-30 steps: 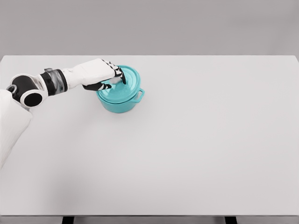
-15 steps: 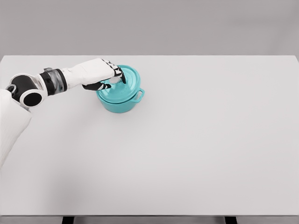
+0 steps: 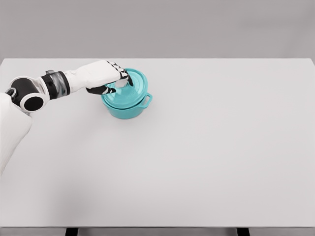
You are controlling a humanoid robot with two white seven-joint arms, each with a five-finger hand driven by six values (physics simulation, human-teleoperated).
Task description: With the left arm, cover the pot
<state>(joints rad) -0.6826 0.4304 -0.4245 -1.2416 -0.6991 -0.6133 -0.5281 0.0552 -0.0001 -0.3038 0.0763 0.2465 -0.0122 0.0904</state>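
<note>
The white left hand (image 3: pixel 105 76) curls its fingers on the knob of the round teal lid (image 3: pixel 129 87) sitting upright on the teal pot (image 3: pixel 126 108), side handle pointing right.

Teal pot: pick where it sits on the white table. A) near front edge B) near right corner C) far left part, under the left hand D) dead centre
C: the teal pot stands in the table's far left part, with the left hand over its lid.

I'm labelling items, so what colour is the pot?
Teal, pot and lid alike; head view.
</note>
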